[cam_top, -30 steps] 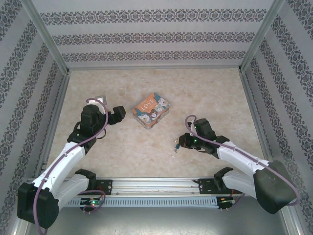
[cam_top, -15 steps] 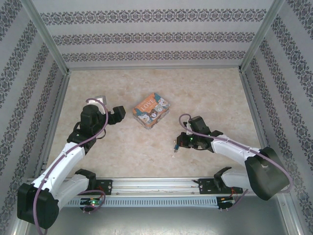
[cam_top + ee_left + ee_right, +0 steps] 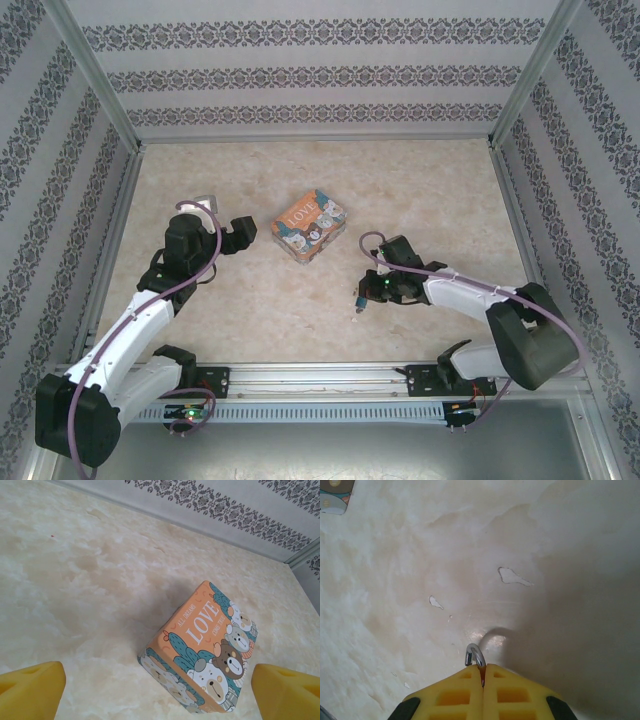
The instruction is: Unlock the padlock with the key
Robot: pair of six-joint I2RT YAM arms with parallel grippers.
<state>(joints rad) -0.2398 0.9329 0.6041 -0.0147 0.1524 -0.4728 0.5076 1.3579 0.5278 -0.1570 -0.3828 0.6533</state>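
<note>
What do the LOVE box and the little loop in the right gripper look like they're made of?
LOVE box: likely printed tin, with a satin sheen and crisp folded edges. The loop pinched in the shut right gripper: bare polished metal, silvery with bright glints, probably steel.

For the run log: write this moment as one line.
left gripper: open, aimed at orange rectangular LOVE tin | right gripper: shut on thin silvery metal loop

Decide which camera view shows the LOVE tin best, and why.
Left wrist: the tin sits large, lid lettering readable. Top external shows it small, mid-table; right wrist catches a corner.
</note>
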